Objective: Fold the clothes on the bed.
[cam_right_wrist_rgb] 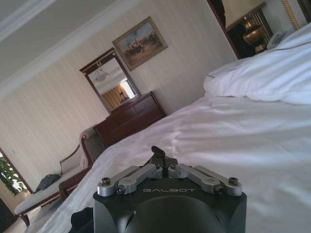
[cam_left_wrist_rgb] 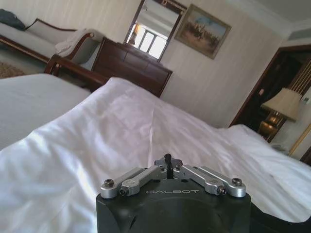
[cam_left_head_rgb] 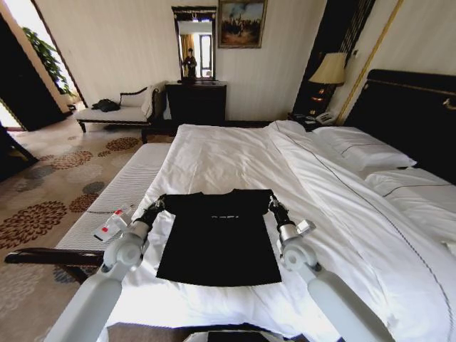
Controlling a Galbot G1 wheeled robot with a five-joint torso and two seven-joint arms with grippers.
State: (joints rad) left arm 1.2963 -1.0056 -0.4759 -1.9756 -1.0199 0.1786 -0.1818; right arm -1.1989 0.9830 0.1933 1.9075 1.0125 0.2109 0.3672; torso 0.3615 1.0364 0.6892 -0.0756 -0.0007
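Note:
The clothes are one black T-shirt (cam_left_head_rgb: 217,239) held up by its sleeves above the white bed (cam_left_head_rgb: 235,160), collar away from me and hem toward me, with faint white lettering on the chest. My left gripper (cam_left_head_rgb: 157,207) is at the tip of the shirt's left sleeve and my right gripper (cam_left_head_rgb: 273,205) at the tip of the right sleeve. Both are raised above the sheet. In the wrist views the left gripper (cam_left_wrist_rgb: 167,160) and the right gripper (cam_right_wrist_rgb: 159,158) have their jaws drawn together, with a bit of black pinched at the tips.
A padded bench (cam_left_head_rgb: 125,192) runs along the bed's left side, with a small red-and-white bottle (cam_left_head_rgb: 110,226) on it. White pillows (cam_left_head_rgb: 363,151) and a dark headboard (cam_left_head_rgb: 413,114) are at the right. A chaise (cam_left_head_rgb: 117,110), a dark dresser (cam_left_head_rgb: 194,101) and a lamp (cam_left_head_rgb: 329,69) stand by the far wall.

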